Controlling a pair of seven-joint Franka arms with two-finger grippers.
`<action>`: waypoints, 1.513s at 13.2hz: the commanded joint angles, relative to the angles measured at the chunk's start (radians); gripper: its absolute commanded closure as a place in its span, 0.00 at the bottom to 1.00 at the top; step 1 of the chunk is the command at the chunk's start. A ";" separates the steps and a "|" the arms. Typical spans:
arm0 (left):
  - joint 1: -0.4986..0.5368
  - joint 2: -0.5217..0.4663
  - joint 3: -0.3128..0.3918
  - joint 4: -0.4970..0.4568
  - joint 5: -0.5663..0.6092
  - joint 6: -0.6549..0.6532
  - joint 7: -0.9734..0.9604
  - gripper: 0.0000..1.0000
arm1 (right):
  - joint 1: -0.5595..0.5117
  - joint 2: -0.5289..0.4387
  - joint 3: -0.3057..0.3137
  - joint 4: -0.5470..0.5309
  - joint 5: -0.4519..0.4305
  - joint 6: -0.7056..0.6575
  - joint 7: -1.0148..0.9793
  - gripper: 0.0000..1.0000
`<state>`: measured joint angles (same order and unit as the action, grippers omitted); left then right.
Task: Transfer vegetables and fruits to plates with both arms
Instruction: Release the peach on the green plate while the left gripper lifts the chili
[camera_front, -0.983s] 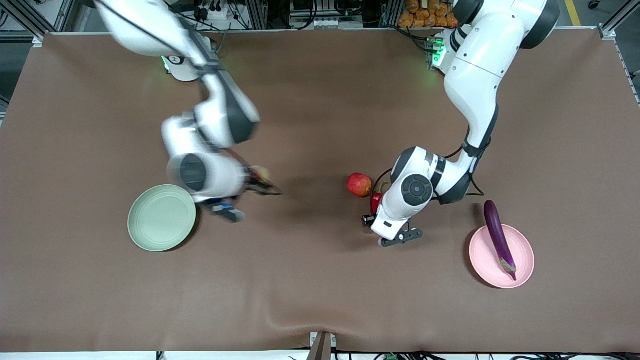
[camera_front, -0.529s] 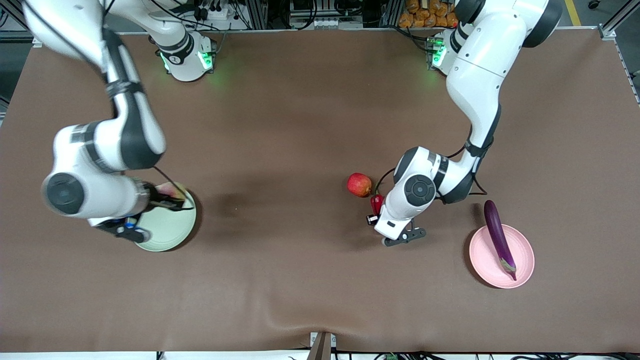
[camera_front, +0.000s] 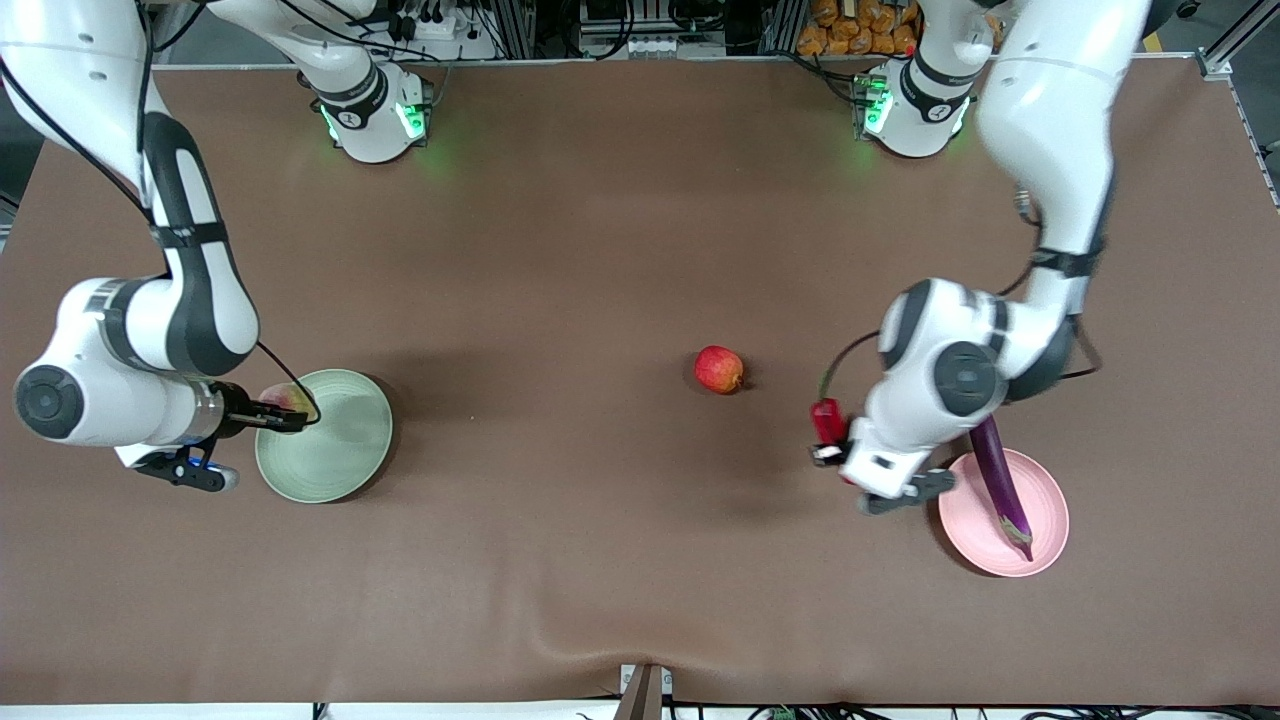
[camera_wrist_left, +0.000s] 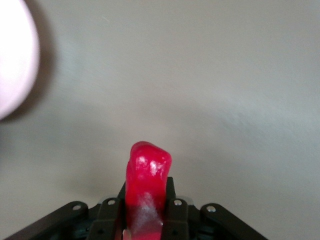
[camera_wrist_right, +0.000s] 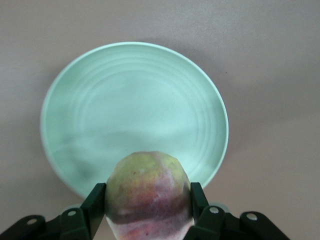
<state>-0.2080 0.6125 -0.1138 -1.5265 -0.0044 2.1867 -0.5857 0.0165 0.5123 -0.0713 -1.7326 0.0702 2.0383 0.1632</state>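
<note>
Over the green plate (camera_front: 335, 440), at its edge toward the right arm's end of the table: right gripper (camera_front: 285, 412), fingers (camera_wrist_right: 95, 205) pinched on the pale yellow-green fruit (camera_wrist_right: 148, 195) with its pink blush, fruit held above the plate's rim. Forearm level and low, elbow bent back up toward the base at the top of the front view.

Over bare brown table (camera_front: 600, 560), between the apple (camera_front: 719, 369) and the pink plate (camera_front: 1040, 545): left gripper (camera_front: 828, 440), fingers (camera_wrist_left: 176, 217) pressed on the red chili pepper (camera_wrist_left: 146, 187), pepper standing up out of the grip, its curved green stem rising above it in the front view. Upper arm reaching down from the base, wrist folded over the pink plate's edge and covering part of it. Pale edge of the pink plate at one corner of the left wrist view, well apart from the pepper.

On the pink plate: long purple eggplant (camera_front: 1000, 480), lying across it, one end passing under the left arm's wrist, stem end resting inside the rim nearer the front camera.

Near the table's middle: small red apple, alone on the cloth, apart from both grippers and both plates.
</note>
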 joint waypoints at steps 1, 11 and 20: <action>0.051 -0.036 -0.007 -0.027 0.012 -0.018 0.050 1.00 | -0.010 -0.021 0.025 -0.122 -0.007 0.130 -0.010 1.00; 0.363 -0.086 -0.010 -0.027 0.012 -0.114 0.361 1.00 | -0.004 -0.029 0.028 0.132 0.084 -0.246 0.007 0.00; 0.398 -0.148 -0.020 -0.024 0.012 -0.157 0.371 1.00 | 0.425 -0.008 0.033 0.209 0.240 -0.037 0.802 0.00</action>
<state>0.1965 0.5270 -0.1272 -1.5271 -0.0043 2.0777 -0.1964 0.3477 0.4786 -0.0252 -1.5511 0.2799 1.9219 0.7909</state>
